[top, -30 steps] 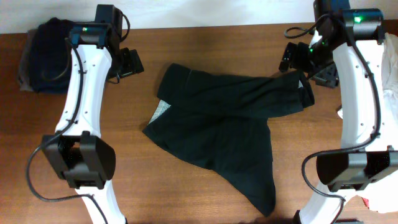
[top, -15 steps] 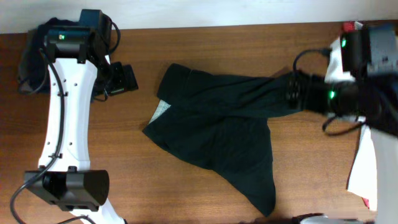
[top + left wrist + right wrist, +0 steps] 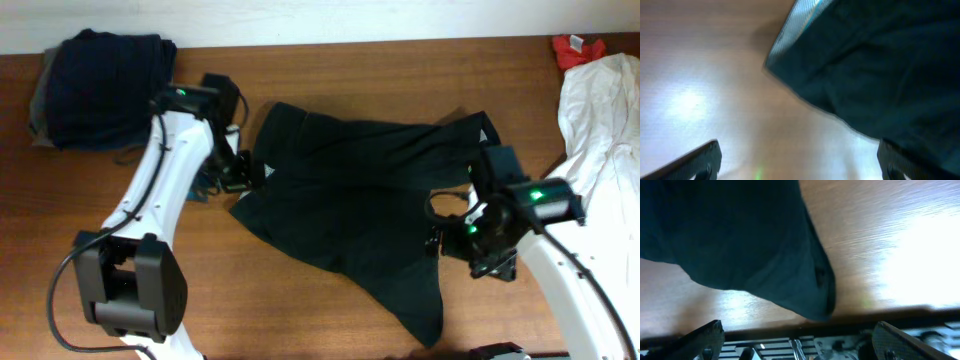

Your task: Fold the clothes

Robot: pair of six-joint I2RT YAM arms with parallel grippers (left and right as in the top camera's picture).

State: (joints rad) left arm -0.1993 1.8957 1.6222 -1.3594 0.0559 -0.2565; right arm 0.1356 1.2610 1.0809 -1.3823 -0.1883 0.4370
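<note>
The clothes in play are one large black wrinkled garment [image 3: 350, 215] spread across the middle of the table, with a pale inner band showing at its left edge [image 3: 795, 17]. My left gripper [image 3: 243, 170] hovers open at that left edge, and both cloth and bare wood lie between its fingers [image 3: 702, 160]. My right gripper [image 3: 450, 240] is open beside the garment's right side, above the wood. In the right wrist view the black cloth [image 3: 740, 240] hangs down to a rounded end just ahead of the open fingers [image 3: 900, 342].
A folded navy piece [image 3: 105, 80] lies on a grey one at the back left corner. A white garment [image 3: 600, 110] and a small red one [image 3: 578, 47] lie at the right edge. The table's front edge [image 3: 790, 327] is close to the right gripper.
Both arms have swung in from the back corners. The left gripper now sits at the black garment's left edge and the right one by its right side. Both stayed open.
</note>
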